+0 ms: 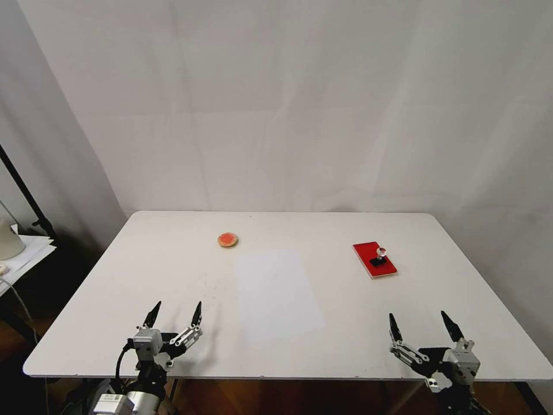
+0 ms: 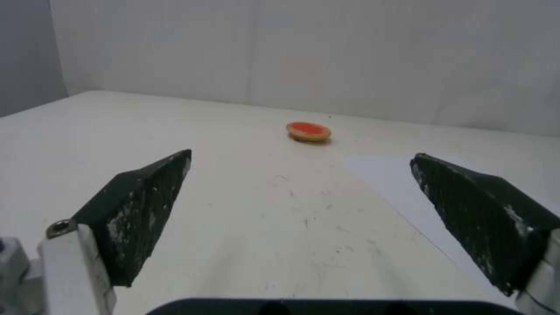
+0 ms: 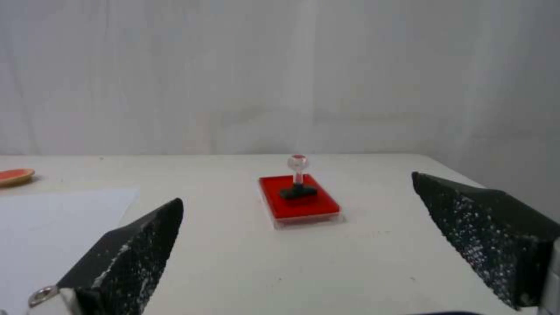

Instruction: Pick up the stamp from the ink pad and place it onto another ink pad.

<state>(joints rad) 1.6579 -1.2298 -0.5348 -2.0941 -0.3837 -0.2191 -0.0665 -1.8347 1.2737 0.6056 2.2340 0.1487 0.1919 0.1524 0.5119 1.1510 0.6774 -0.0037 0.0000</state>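
Standing upright on ink pad point(image 1: 374, 259), right side of table point(image 1: 173, 259): stamp point(image 1: 379, 256). Far left: another ink pad point(image 1: 227, 240). Near edge: left gripper point(image 1: 174, 314) and right gripper point(image 1: 423, 327), both spread wide, holding nothing.

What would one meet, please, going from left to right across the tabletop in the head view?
Left gripper → round ink pad → white paper sheet → red ink pad carrying the stamp → right gripper.
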